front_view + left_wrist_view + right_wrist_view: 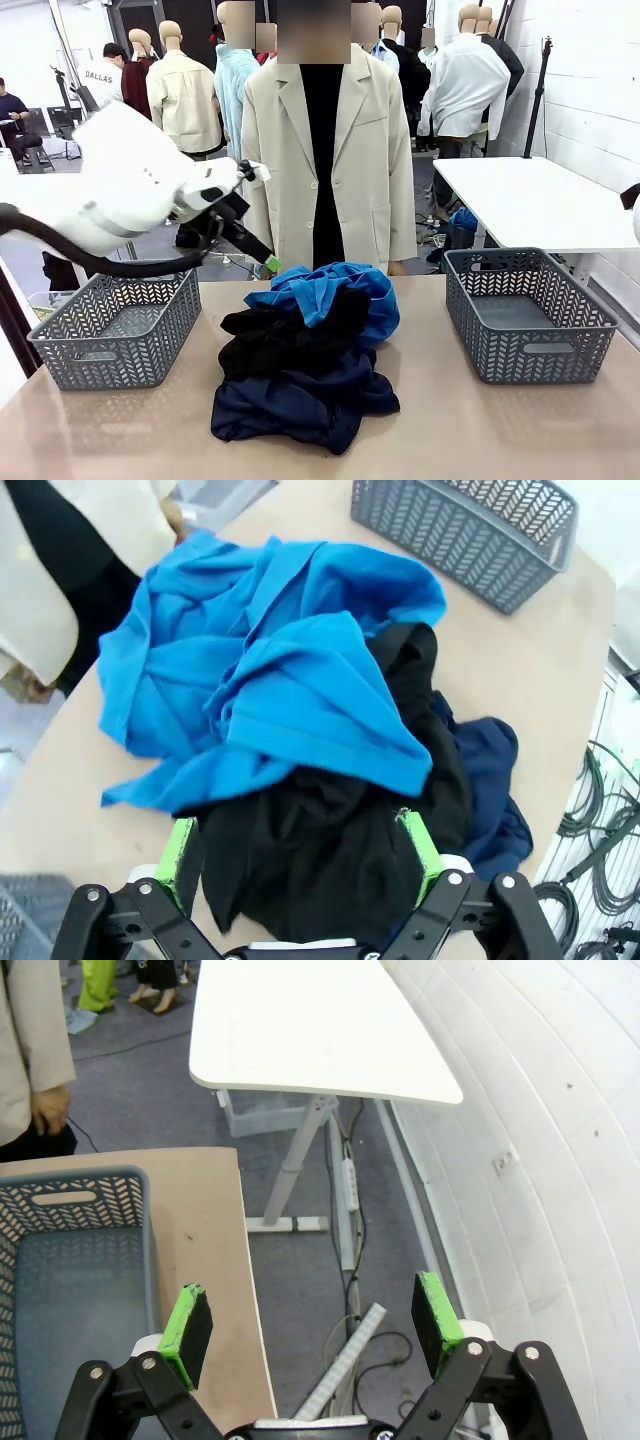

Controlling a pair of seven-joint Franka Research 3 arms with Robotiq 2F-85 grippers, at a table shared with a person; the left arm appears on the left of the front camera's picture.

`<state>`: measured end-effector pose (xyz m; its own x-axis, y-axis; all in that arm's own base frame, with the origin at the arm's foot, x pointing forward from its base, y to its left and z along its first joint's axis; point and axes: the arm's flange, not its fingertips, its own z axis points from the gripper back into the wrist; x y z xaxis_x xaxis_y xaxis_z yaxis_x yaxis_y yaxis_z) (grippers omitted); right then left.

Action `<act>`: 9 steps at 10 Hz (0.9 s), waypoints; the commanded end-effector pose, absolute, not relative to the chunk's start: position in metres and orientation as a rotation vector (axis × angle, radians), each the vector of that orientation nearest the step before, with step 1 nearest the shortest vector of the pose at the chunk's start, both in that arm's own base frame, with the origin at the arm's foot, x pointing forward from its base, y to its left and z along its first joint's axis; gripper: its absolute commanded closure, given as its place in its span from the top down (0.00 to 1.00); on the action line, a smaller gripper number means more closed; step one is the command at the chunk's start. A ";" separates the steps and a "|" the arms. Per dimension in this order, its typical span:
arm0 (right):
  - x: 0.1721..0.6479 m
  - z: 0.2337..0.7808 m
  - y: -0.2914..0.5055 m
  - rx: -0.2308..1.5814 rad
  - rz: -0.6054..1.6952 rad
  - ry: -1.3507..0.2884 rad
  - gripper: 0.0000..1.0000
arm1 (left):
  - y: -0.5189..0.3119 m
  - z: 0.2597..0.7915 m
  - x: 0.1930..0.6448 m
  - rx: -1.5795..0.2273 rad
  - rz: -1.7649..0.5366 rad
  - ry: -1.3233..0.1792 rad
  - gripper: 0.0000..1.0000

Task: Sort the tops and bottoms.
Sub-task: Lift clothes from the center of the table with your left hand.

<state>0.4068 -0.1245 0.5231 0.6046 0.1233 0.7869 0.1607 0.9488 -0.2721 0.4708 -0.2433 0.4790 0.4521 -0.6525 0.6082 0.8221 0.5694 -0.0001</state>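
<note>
The tops and bottoms lie heaped in the middle of the table. Bright blue cloth [335,290] is at the far side, a black garment [280,340] in the middle and a dark navy one [300,405] nearest me. My left gripper [268,262] hangs open above the pile's far left edge, holding nothing. In the left wrist view its open fingers [300,848] frame the black garment [330,870], with the blue cloth [270,670] beyond and the navy one [490,770] to the right. My right gripper [312,1325] is open and empty, off the table's right end over the floor.
A grey lattice basket [120,350] stands left of the pile and another [530,355] on the right, also seen from the wrists [470,540] [100,1173]. A person in a beige coat [380,150] stands at the far edge. A white table [310,1030] is beyond.
</note>
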 end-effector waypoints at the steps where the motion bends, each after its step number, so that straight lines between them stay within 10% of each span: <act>1: 0.408 0.524 -0.123 -0.338 -0.012 -0.922 1.00 | -0.261 0.452 0.517 -0.377 -0.966 -0.523 1.00; 6: 0.408 0.524 -0.123 -0.338 -0.012 -0.922 1.00 | -0.287 0.407 0.570 -0.338 -0.970 -0.435 1.00; 9: 0.408 0.524 -0.123 -0.338 -0.012 -0.922 1.00 | -0.283 0.418 0.565 -0.371 -0.989 -0.450 0.52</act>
<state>0.4068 -0.1246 0.5231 0.6047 0.1231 0.7869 0.1607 0.9488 -0.2719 0.5690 -0.2887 0.4104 0.4733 -0.7106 0.5206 0.8551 0.5127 -0.0776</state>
